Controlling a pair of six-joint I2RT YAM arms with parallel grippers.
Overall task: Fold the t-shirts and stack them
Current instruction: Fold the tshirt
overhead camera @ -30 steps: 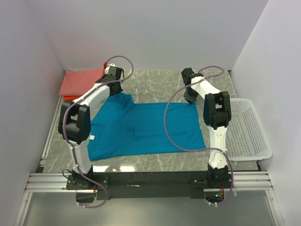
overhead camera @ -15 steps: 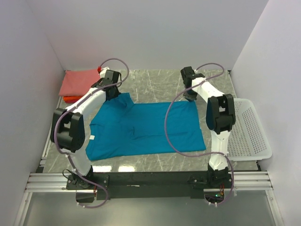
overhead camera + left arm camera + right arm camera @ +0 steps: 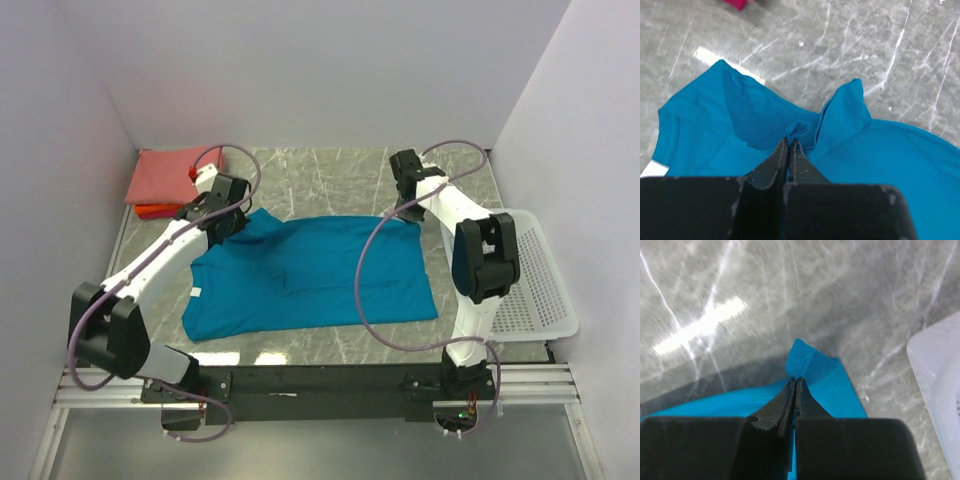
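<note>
A teal-blue t-shirt (image 3: 315, 275) lies spread on the marble table, its far edge lifted off the surface. My left gripper (image 3: 232, 212) is shut on the shirt's far left part near the sleeve; in the left wrist view the pinched cloth (image 3: 805, 129) bunches at the closed tips of the left gripper (image 3: 789, 142). My right gripper (image 3: 408, 208) is shut on the shirt's far right hem corner (image 3: 807, 362), raised above the table in the right wrist view, right gripper (image 3: 796, 381). Folded salmon-pink (image 3: 165, 175) and orange-red (image 3: 150, 209) t-shirts lie stacked at the far left.
A white mesh basket (image 3: 525, 275) stands at the right edge of the table, its rim (image 3: 940, 370) showing in the right wrist view. White walls close in the back and both sides. Purple cables loop over both arms.
Both grippers have risen, lifting the teal shirt's far edge with them. The right gripper has closed on the hem corner. The left arm has swung far to the left.
</note>
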